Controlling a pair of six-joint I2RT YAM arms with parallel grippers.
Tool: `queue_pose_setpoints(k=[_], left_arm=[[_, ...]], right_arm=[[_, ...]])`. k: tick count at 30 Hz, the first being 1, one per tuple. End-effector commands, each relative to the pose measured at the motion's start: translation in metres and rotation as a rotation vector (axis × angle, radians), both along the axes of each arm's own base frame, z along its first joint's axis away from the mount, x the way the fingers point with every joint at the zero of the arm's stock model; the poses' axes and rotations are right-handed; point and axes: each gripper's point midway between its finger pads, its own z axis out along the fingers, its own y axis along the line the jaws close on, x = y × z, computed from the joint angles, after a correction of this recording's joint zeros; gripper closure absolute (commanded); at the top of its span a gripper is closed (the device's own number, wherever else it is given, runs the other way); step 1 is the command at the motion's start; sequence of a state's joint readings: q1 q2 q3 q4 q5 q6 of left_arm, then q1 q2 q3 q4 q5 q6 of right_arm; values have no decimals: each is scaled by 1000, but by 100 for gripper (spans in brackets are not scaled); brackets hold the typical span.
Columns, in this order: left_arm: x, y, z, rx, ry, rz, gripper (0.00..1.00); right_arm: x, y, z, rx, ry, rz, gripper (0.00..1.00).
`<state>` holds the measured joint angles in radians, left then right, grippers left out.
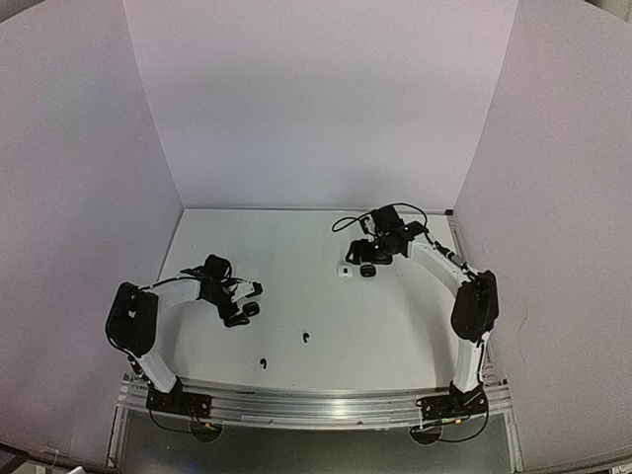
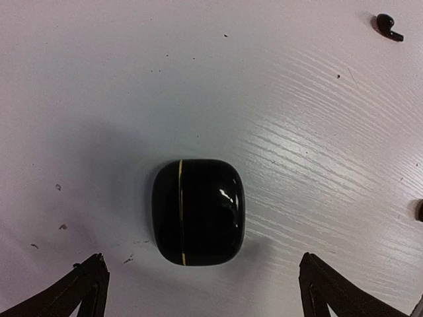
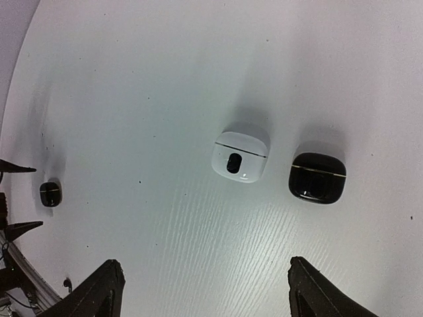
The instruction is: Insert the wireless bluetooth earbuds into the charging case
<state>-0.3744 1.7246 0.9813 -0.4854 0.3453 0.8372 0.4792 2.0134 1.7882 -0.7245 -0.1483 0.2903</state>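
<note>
Left jaws wide, earbud point(image 2: 388, 26) well beyond

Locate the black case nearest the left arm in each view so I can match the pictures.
Top external: the black case lies left of centre, at the left arm's tip.
Left wrist: black case fills mid-frame, seam upright.
Right wrist: black case is tiny at the far left edge, not the one beside the white case.
Shared landmark: the left fingers, dark tips close beside it in every view.
</note>
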Motion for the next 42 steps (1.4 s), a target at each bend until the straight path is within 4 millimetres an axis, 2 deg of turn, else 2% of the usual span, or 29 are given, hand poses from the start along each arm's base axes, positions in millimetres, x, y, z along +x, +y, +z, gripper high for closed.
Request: queue_pose_setpoints(k=[1,4,10,13,16,18,21,22,26,28,31,35,38,42], left_arm=[[21,-11,-9,32,-107,-72,1],[25,-11,-20,44,-111,-68,7],[25,-12,-28,47,-113,-91,44],[22,-15,-24,29,-102,-107,68],[23,-18,-12,11,-125,-122,90],[27,-21,3,-3,-171,-140,98],[35,-28,41,-53,-303,-177,100],[37,-30,59,-77,-365,-191,100],[36,-43,128,-202,-588,-243,100],[29,-47,153,-245,-660,-270,100],[16,-53,175,-290,-715,-309,100],[4,-60,196,-329,-751,-346,100],[-2,-64,203,-354,-764,-371,100],[-8,-69,208,-373,-778,-395,100]], right_arm=[[-4,-7,14,-18,-67,7,19],[-11,-6,17,-17,-75,16,19],[-21,-4,25,-8,-95,31,19],[-23,0,32,4,-107,34,19],[-25,10,42,36,-115,32,19],[-23,24,54,83,-123,27,19],[-22,57,70,169,-130,11,20],[-22,71,72,201,-121,18,20],[-35,145,105,351,-143,112,20],[-43,174,114,395,-148,157,20],[-58,211,121,435,-153,224,20],[-82,245,125,494,-130,314,20],[-94,259,125,526,-118,348,25],[-98,262,107,503,-87,337,33]])
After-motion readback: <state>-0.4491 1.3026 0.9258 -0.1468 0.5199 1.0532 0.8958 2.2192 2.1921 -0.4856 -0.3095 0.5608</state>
